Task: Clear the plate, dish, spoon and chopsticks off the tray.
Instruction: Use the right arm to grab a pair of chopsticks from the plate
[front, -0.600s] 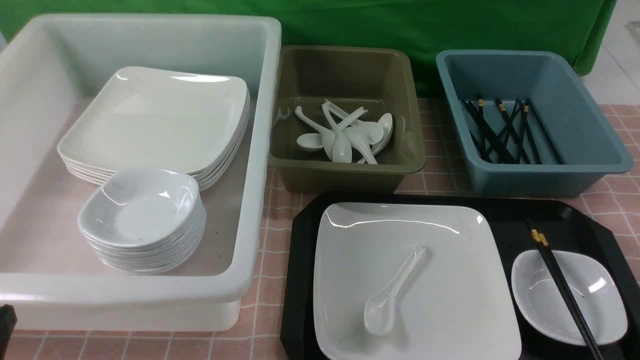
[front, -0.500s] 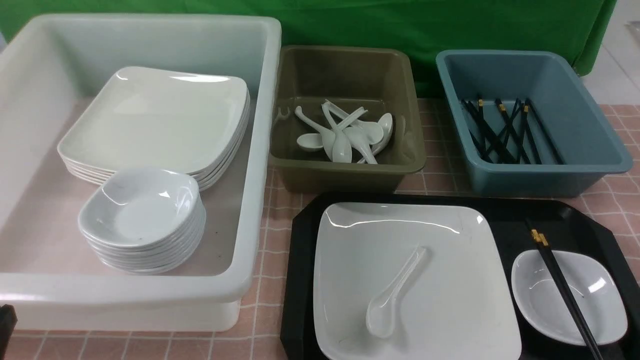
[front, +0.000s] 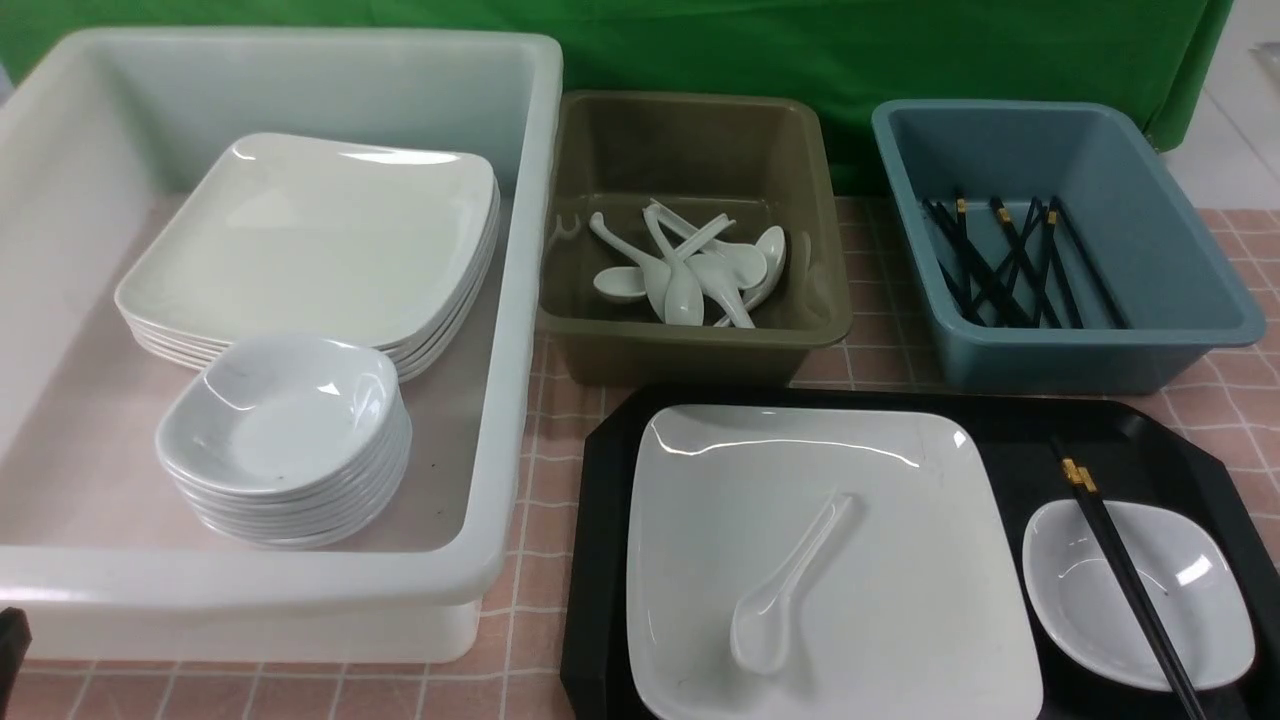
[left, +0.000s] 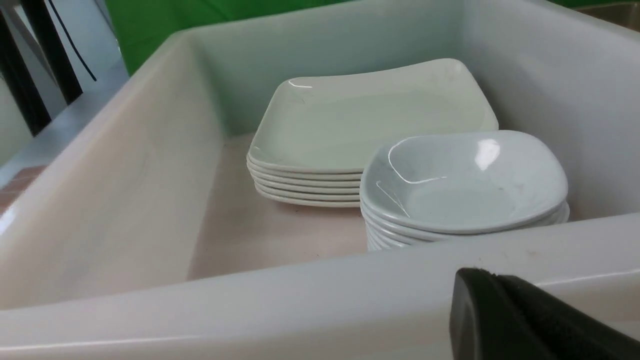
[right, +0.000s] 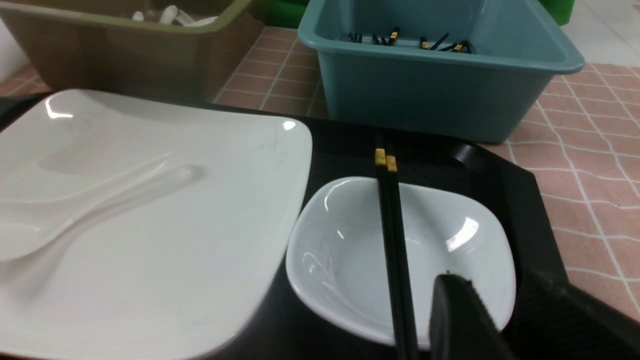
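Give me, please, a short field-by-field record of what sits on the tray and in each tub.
tray: black, holds plate and dish side by side
plate: spoon lying on it
dish: chopsticks resting across it
white tub: plate stack, dish stack
olive tub: loose spoons
blue tub: other chopsticks

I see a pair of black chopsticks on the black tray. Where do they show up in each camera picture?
Front view: the chopsticks lie across the dish, lower right.
Left wrist view: not in it.
Right wrist view: the chopsticks cross the same dish.
Shared landmark: the blue tub beyond their gold bands.
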